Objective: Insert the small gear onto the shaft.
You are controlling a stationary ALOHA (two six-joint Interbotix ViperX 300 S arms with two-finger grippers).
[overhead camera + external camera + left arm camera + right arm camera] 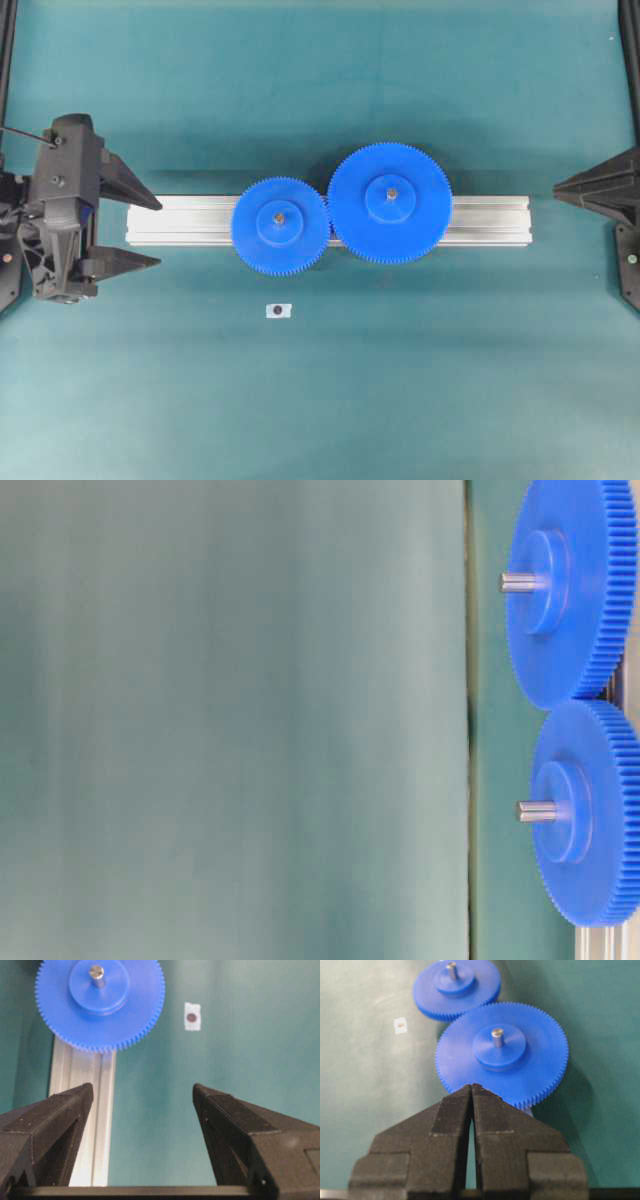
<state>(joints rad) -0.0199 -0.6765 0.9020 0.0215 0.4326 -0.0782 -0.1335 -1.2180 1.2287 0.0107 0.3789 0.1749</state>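
The small gear (262, 238) lies flat on the aluminium rail (180, 220), meshed with the larger blue gear (425, 215) to its right. The shaft (279, 216) pokes up as a grey pin through the small gear's hub, as the left wrist view shows of this shaft (96, 971) and small gear (127, 1012). My left gripper (159, 235) hovers open and empty at the rail's left end, well short of the small gear. My right gripper (556, 188) is shut on nothing at the far right; its tips (471, 1086) point at the larger gear (535, 1065).
A small white tag with a dark dot (278, 311) lies on the green mat in front of the small gear. From table level, both gears show side by side with their pins sticking out; the smaller one (600, 870) is the lower.
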